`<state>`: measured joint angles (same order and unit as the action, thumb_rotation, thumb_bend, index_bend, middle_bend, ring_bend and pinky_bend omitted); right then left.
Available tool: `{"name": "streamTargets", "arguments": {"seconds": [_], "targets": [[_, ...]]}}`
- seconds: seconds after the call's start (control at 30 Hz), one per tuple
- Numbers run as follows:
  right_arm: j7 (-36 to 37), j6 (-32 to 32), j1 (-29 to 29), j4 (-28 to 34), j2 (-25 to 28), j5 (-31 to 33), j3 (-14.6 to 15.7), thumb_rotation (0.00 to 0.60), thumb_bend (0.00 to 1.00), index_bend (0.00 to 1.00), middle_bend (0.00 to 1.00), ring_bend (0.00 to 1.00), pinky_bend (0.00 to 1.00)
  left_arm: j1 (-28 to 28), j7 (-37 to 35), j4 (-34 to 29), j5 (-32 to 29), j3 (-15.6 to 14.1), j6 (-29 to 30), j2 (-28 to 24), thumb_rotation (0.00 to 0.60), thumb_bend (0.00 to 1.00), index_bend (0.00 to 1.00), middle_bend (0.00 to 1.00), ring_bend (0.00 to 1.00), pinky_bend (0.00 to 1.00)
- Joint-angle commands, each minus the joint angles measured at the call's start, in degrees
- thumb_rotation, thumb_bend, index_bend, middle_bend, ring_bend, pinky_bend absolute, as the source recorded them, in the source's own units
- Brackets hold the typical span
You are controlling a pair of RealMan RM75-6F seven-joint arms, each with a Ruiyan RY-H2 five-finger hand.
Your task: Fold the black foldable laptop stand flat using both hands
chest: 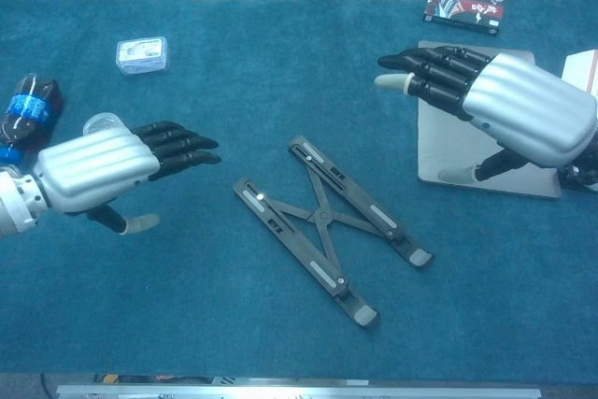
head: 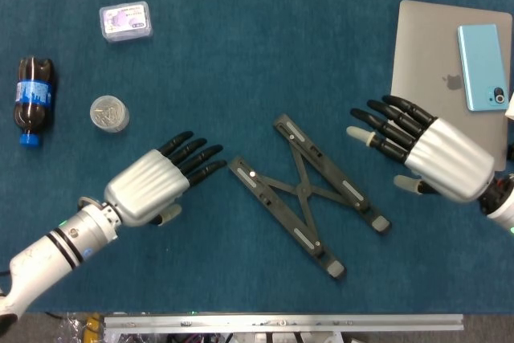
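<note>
Head view first: the black laptop stand [head: 309, 196] lies spread in an X on the blue worktop [head: 265, 54], its two long bars parallel, joined by thinner links crossed at a centre pivot, nothing touching it. The left hand [head: 161, 184] hovers just left of the stand, fingers stretched out toward the near bar's end, apart and holding nothing. The right hand [head: 423, 153] hangs on the other side, fingers extended and spread toward the stand's upper right, also empty, its silver back over the edge of the grey laptop [head: 442, 62]. That laptop is closed, with an Apple logo on its lid, and a light blue phone [head: 483, 67] lies face down on top of it. Far left, a dark cola bottle [head: 32, 100] lies on its side with a blue label and blue cap; the label's writing is too small to read. Beside it stands a small round clear container [head: 108, 113], and further up a clear plastic box [head: 125, 21] with a purple printed label, not legible. In the chest view, a red and black printed packet [chest: 463, 5] sits at the far edge, its lettering unreadable.
</note>
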<state>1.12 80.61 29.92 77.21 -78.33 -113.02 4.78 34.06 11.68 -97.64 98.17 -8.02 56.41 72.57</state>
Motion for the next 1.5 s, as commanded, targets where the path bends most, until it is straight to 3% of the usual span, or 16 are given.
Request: {"name": "streamTargets", "arguments": {"seconds": [0.03,0.53,1.07,1.5], "targets": [[-0.9,-0.2,0.0,-0.5,0.0,-0.1,0.2,0.600,0.00,0.00,0.00,0.00,0.09,0.2,0.6,0.1,-0.2,0.1,-0.7,1.2,0.600,0.32,0.00,0.00,0.00,0.01],[-2.6,0.2,-0.4,-3.1,-1.0,-0.3,1.0,0.600,0.00,0.00,0.00,0.00,0.05,2.8,2.8,3.7,-3.2,2.8,-5.5,8.8,0.600,0.32,0.00,0.00,0.00,0.01],[-1.8,-0.6,-0.6,-4.7,-1.9,1.5,1.2,0.600,0.00,0.00,0.00,0.00,0.05,7.8,5.3,4.5,-7.4,5.3,-12.2,12.5,0.600,0.32,0.00,0.00,0.00,0.00],[-8.9,0.3,2.1,-14.3,-9.9,-4.8,1.9,0.600,0.00,0.00,0.00,0.00,0.00,8.4,3.7,7.1,-9.7,6.6,-10.7,16.0,0.600,0.32,0.00,0.00,0.00,0.00]]}}
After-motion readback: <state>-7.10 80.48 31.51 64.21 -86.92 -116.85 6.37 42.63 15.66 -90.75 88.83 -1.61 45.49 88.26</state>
